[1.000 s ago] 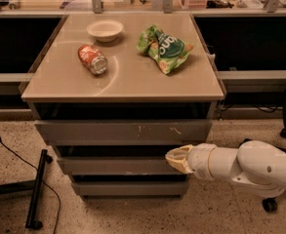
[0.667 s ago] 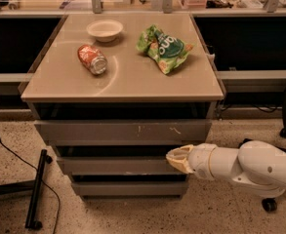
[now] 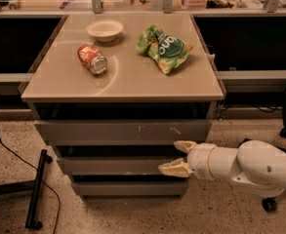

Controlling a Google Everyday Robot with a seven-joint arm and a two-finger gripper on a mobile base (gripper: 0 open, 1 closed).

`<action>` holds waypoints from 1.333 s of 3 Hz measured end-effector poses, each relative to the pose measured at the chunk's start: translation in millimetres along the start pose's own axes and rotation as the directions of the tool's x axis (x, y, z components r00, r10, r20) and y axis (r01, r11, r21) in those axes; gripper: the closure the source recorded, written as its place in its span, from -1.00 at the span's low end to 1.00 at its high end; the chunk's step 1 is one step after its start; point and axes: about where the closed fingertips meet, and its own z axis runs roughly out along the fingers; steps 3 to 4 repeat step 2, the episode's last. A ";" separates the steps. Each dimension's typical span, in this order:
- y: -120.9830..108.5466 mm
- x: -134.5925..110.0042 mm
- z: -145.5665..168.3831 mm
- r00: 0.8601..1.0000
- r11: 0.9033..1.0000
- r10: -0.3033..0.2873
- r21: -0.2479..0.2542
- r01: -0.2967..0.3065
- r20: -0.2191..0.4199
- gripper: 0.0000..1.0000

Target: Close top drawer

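Observation:
The top drawer (image 3: 108, 130) is a wide grey metal front with pale scratches right of centre. It stands pulled out a little from under the tan cabinet top (image 3: 128, 79), with a dark gap above it. My gripper (image 3: 178, 157) comes in from the right on a white arm. It sits just below the top drawer's right end, in front of the middle drawer (image 3: 113, 165). Its two cream fingers (image 3: 184, 146) are spread apart and hold nothing.
On the cabinet top lie a white bowl (image 3: 104, 30), a tipped red can (image 3: 92, 59) and a green chip bag (image 3: 164, 48). A bottom drawer (image 3: 128, 188) sits below. A black stand base and cable (image 3: 35, 194) lie on the floor at left. A chair wheel (image 3: 269, 204) is at right.

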 end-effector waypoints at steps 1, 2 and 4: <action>0.0 0.0 0.0 1.000 1.000 0.000 0.000 0.000 0.000 -1.00; 0.0 0.0 0.0 1.000 1.000 0.000 0.000 0.000 0.000 -1.00; 0.0 0.0 0.0 1.000 1.000 0.000 0.000 0.000 0.000 -1.00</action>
